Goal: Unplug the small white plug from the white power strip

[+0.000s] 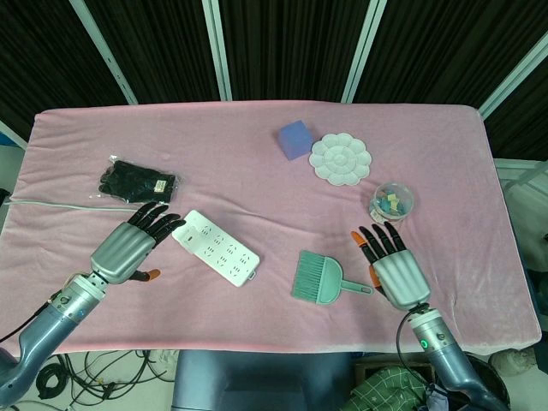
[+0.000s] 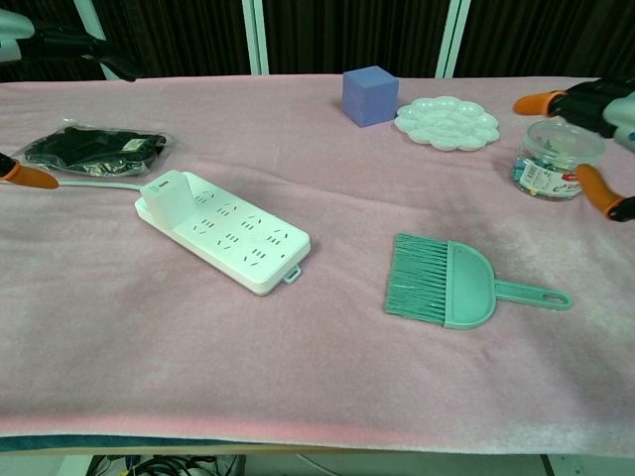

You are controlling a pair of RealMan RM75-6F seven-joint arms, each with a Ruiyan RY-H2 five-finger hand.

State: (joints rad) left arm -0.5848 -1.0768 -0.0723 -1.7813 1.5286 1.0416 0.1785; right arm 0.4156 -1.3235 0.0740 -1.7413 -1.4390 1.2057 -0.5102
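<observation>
The white power strip (image 1: pixel 221 250) (image 2: pixel 230 232) lies slantwise on the pink cloth, left of centre. The small white plug (image 2: pixel 167 196) (image 1: pixel 186 231) stands in its far left end. My left hand (image 1: pixel 130 248) hovers just left of that end, fingers spread and nothing in them; its dark fingertips nearly reach the plug. In the chest view dark fingers and a bit of the silver hand show at the top left corner, the orange thumb tip lower at the left edge. My right hand (image 1: pixel 394 267) hangs open right of the brush, fingers apart; the chest view catches it at the right edge (image 2: pixel 595 109).
A teal hand brush (image 1: pixel 320 279) lies right of the strip. A clear jar of clips (image 1: pixel 391 202), a white palette (image 1: pixel 340 159) and a purple cube (image 1: pixel 294 139) sit toward the back right. A black bagged bundle (image 1: pixel 137 181) lies behind my left hand, the strip's cord (image 2: pixel 79 182) beside it.
</observation>
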